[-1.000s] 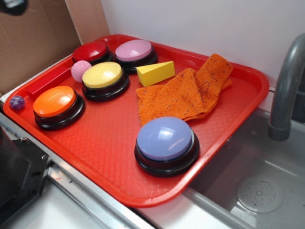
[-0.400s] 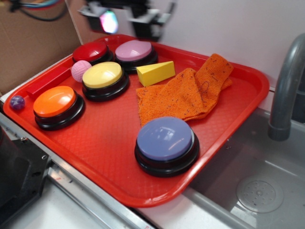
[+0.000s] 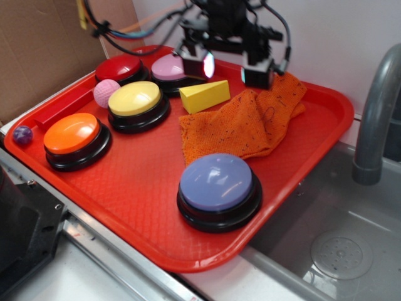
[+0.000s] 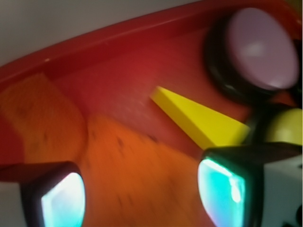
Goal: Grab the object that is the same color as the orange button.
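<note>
Orange knitted cloth (image 3: 250, 122) mid-tray beside yellow wedge (image 3: 205, 96), under wide-open, empty gripper (image 3: 225, 68); risk of closing on wedge instead, given left finger just above it.

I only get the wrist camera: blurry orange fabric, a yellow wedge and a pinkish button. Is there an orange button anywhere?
Observer: Yes. The orange button sits near the left corner of the red tray, well apart from the orange cloth.
Operator: Anything else on that tray I'm missing?
Observer: A lavender button stands in front of the cloth, nearer the exterior camera.
Operator: And where is the end effector overall?
Observer: The end effector hangs open toward the tray's far side, above where the cloth and the yellow wedge meet.
</note>
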Available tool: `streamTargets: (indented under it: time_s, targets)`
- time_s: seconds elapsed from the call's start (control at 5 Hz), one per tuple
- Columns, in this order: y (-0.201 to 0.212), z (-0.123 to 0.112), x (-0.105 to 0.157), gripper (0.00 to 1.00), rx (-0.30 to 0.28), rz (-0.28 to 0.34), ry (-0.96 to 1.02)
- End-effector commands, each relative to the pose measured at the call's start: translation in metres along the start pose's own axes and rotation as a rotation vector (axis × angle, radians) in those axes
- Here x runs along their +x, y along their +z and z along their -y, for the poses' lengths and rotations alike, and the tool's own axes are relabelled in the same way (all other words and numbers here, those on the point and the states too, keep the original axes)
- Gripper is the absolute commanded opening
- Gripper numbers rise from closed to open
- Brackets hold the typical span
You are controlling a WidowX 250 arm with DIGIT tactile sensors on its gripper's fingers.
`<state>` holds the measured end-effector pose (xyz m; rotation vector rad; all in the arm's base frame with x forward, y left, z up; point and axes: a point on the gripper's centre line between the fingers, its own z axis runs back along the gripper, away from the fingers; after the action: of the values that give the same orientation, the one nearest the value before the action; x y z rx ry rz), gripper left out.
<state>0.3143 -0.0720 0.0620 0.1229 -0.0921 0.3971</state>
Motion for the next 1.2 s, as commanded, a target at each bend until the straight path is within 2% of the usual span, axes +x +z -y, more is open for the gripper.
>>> streamTargets:
  time_s: [0.0,0.2,0.4,0.6,1.0]
  targets:
    - [-0.014,0.018,0.019,1.00,-0.028,0.120,-0.031]
    - [-0.018,0.020,0.017,1.00,-0.094,0.132,-0.042]
    - [-0.023,0.019,0.014,0.39,-0.134,0.107,-0.012]
    - [-0.025,0.017,0.014,0.00,-0.151,0.095,0.018]
    - [-0.022,0.017,0.015,0.00,-0.122,0.113,-0.022]
